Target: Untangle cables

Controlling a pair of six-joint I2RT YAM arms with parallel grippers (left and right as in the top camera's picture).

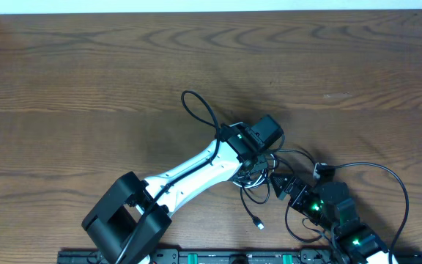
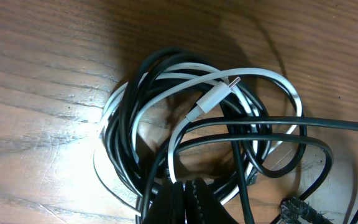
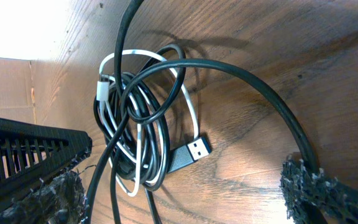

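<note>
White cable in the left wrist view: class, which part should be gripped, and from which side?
Grip the white cable at its plug end, coming from above. The plug lies on top of the black cables with its tip free, so a grip across its stiff body should catch no other loops. Further along, the white strand weaves among the black loops.

Left arm (image 1: 196, 170): white, stretched diagonally forward and rightward. Left gripper (image 2: 180, 191): jaws closed, pointing down. Right arm (image 1: 343, 220): black, folded low, angled leftward. Right gripper (image 1: 284, 185): jaws spread wide.
</note>
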